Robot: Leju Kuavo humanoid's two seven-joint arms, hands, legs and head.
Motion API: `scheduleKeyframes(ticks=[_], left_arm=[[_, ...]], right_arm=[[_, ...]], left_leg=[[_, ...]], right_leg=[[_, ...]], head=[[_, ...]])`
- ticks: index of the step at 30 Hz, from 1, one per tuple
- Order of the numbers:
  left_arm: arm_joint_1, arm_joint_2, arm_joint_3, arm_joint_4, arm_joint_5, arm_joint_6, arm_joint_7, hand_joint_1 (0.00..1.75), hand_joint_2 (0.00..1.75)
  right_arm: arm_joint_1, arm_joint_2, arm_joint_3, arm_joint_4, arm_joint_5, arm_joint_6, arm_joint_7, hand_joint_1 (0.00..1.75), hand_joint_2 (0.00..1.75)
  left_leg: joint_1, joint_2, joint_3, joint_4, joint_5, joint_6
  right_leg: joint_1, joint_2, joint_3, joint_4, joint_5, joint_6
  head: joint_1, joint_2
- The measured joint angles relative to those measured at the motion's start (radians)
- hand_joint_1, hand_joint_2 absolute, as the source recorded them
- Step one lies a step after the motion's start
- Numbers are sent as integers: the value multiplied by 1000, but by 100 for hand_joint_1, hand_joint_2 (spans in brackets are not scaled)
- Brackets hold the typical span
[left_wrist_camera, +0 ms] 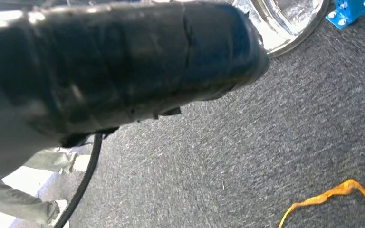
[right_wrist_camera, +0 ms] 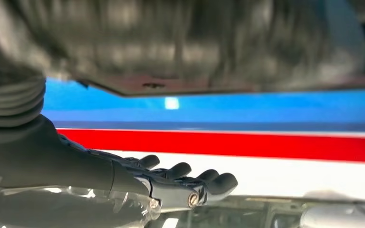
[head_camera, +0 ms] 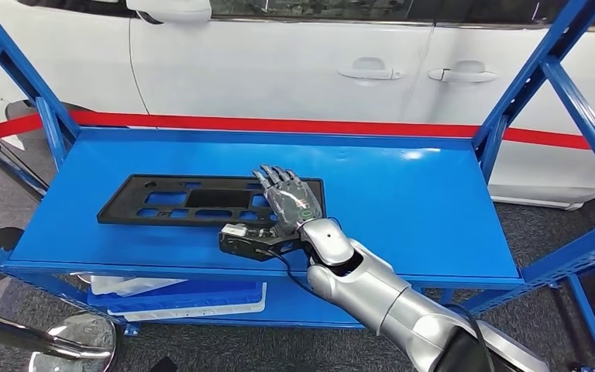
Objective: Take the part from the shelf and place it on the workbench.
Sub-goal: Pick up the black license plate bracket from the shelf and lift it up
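The right robot hand (head_camera: 288, 200) hovers flat, fingers straight, over the 3 o'clock end of the black part (head_camera: 201, 203) on the blue shelf (head_camera: 434, 201) (holding nothing yet) — a push could slide the part away — I cannot tell about the left robot hand.

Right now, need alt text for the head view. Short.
The robot's right hand hovers flat, fingers extended, over the right end of a flat black part with cut-outs, which rests on a blue shelf. Behind the shelf stands a white car with a red tape strung in front of it; a lower shelf level holds a blue tray.
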Motion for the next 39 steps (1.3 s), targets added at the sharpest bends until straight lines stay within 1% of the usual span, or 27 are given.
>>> scheduleKeyframes(ticks=[1,2,3,4,5,6,7,10,12,14,15,16,17,19,20,21,23,25,26,28,30,31,32,34,35,37,39], left_arm=[[1,0,0,0,2,6,4,0,0],[1,-1,0,0,4,13,8,0,0],[2,-2,0,0,6,19,9,0,0],[1,-4,0,1,7,23,9,0,0],[-1,-5,0,1,7,25,7,0,0],[-2,-7,0,1,7,26,5,0,0],[-3,-7,0,2,7,27,3,0,0],[-4,-9,-1,2,7,33,3,0,0],[-7,-11,-1,2,6,39,5,0,0],[-9,-11,-1,2,6,44,8,0,0],[-7,-11,-1,2,6,45,9,0,0],[-5,-11,-1,2,6,46,9,0,0],[-3,-11,-1,2,6,47,8,0,0],[-2,-11,-1,2,6,50,6,0,0],[-4,-10,-1,2,6,51,5,0,0],[-5,-10,-1,2,6,52,5,0,0],[-5,-10,-1,2,7,53,3,0,0],[-3,-12,-1,2,9,53,2,0,0],[-4,-12,-1,2,9,53,1,0,0],[-5,-13,-1,2,9,54,-1,0,0],[-5,-13,-1,2,10,53,-7,0,0],[-4,-13,-2,2,13,52,-13,0,0],[-4,-13,-2,2,17,48,-21,0,44],[-4,-14,-2,2,27,39,-38,0,131],[-4,-14,-2,2,31,35,-45,0,175],[-5,-15,-2,2,40,31,-56,0,175],[-5,-15,-2,2,51,25,-67,0,175]], right_arm=[[2,0,0,-1,-3,24,-1,0,131],[2,0,1,-2,-9,56,-2,0,175],[1,0,2,-3,-16,90,-3,0,175],[-1,0,3,-4,-25,123,-4,0,175],[-3,0,6,-5,-32,151,-5,0,175],[-3,0,8,-6,-38,168,-6,0,175],[-5,-1,11,-6,-41,177,-6,0,175],[-13,0,16,-8,-42,199,-10,0,175],[-21,1,24,-9,-33,222,-13,0,175],[-22,1,32,-9,-21,233,-12,0,175],[-20,0,35,-9,-15,235,-11,0,175],[-18,-1,38,-9,-12,236,-9,0,175],[-17,-2,40,-8,-10,236,-8,0,175],[-16,-6,44,-8,-9,237,-6,0,175],[-17,-7,45,-8,-10,239,-7,0,175],[-17,-8,46,-7,-11,245,-7,0,175],[-17,-8,49,-7,-13,264,-9,0,175],[-18,-9,50,-8,-10,274,-5,0,175],[-20,-10,51,-8,-5,272,1,0,175],[-21,-12,51,-8,16,257,21,1,175],[-15,-15,52,-7,45,233,39,33,175],[-12,-17,52,-6,58,223,44,76,175],[-9,-18,52,-4,69,216,47,119,175],[-8,-19,52,-2,82,210,49,174,175],[-9,-18,52,-1,85,208,49,175,175],[-8,-17,52,0,90,203,47,175,175],[-7,-17,52,1,97,196,45,175,175]], left_leg=[[0,-1,14,1,-9,-1],[0,-2,28,1,-20,-3],[0,-3,39,1,-30,-6],[0,-3,48,1,-40,-11],[0,-3,50,2,-47,-16],[0,-3,51,4,-52,-22],[0,-2,53,6,-54,-27],[0,0,51,31,-71,-41],[3,1,1,122,-109,-50],[5,1,-79,240,-152,-57],[6,1,-110,273,-155,-59],[6,1,-125,277,-142,-60],[6,1,-123,244,-108,-60],[5,1,-84,117,-25,-56],[3,2,-66,61,-4,-53],[0,1,-54,30,7,-47],[-5,-1,-50,19,7,-35],[-1,0,-43,13,20,-23],[1,1,-40,9,24,-17],[2,2,-36,5,26,-10],[0,2,-36,7,25,-7],[0,2,-36,8,24,-7],[0,1,-36,10,23,-7],[0,0,-37,16,20,-9],[-2,-1,-38,19,17,-13],[-4,-1,-41,22,15,-22],[-3,-1,-42,20,16,-33]], right_leg=[[0,0,-1,-32,31,-1],[0,0,9,-88,79,-5],[2,0,23,-148,130,-10],[6,0,31,-200,162,-16],[9,-1,37,-231,181,-23],[13,-1,37,-244,185,-30],[16,-1,37,-249,179,-36],[9,1,58,-261,175,-53],[4,1,71,-267,170,-60],[4,1,73,-265,164,-64],[4,2,74,-263,161,-64],[4,3,75,-261,158,-63],[4,4,77,-259,154,-62],[4,5,83,-254,147,-57],[5,5,84,-252,145,-54],[6,5,84,-251,144,-49],[7,5,83,-252,145,-40],[8,4,81,-247,136,-29],[7,3,72,-226,121,-24],[4,1,28,-124,65,-16],[0,0,-24,-13,25,-11],[0,0,-31,4,28,-10],[-1,0,-21,-15,47,-10],[-1,0,39,-132,103,-16],[2,0,70,-190,119,-19],[6,1,99,-245,125,-25],[7,1,101,-252,129,-32]], head=[[0,0],[0,0],[0,0],[-2,0],[-4,0],[-6,0],[-7,0],[-10,0],[-13,0],[-15,0],[-15,0],[-15,0],[-15,0],[-15,0],[-15,0],[-15,0],[-14,0],[-13,0],[-11,0],[-7,0],[-6,0],[-6,0],[-6,0],[-6,0],[-6,0],[-7,0],[-7,0]])
